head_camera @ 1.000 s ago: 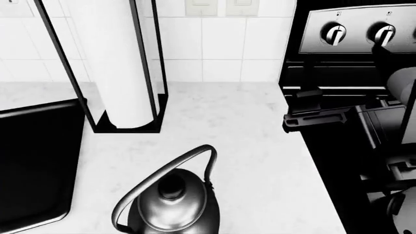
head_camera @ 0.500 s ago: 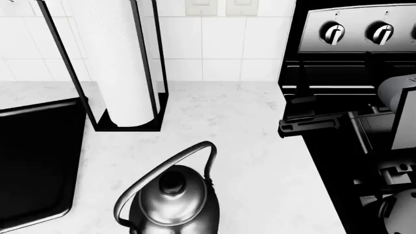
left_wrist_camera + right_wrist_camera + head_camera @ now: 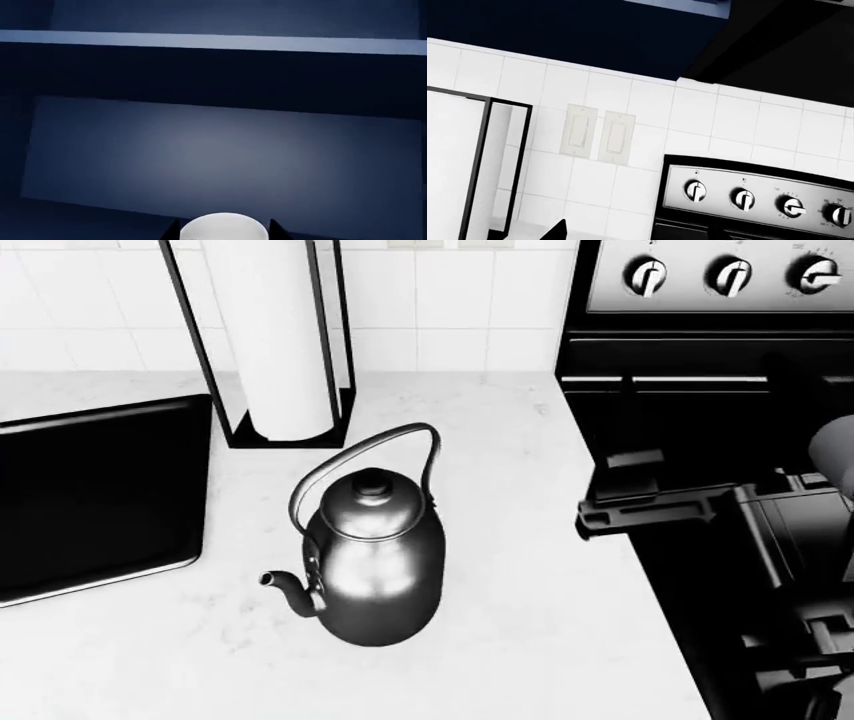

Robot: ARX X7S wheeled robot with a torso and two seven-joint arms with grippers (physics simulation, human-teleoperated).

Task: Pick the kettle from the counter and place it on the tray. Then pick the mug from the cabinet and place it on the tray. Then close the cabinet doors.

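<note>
The silver kettle (image 3: 367, 560) stands upright on the white counter (image 3: 534, 630), spout toward the front left, arched handle up. The black tray (image 3: 94, 500) lies on the counter to its left, with nothing on it in view. My right gripper (image 3: 638, 488) is open and empty over the stove's left edge, to the right of the kettle and apart from it. One of its fingertips (image 3: 557, 231) shows in the right wrist view. My left gripper (image 3: 225, 231) faces a dark blue panel, fingertips apart around the white mug. The mug is in the cabinet.
A paper towel roll in a black wire holder (image 3: 274, 340) stands behind the kettle by the tiled wall. The black stove (image 3: 694, 360) with knobs (image 3: 646, 276) borders the counter on the right. Wall switches (image 3: 597, 134) show in the right wrist view.
The head view has shifted, so the whole kettle now shows higher in the picture. The right gripper stays at the stove's left edge.
</note>
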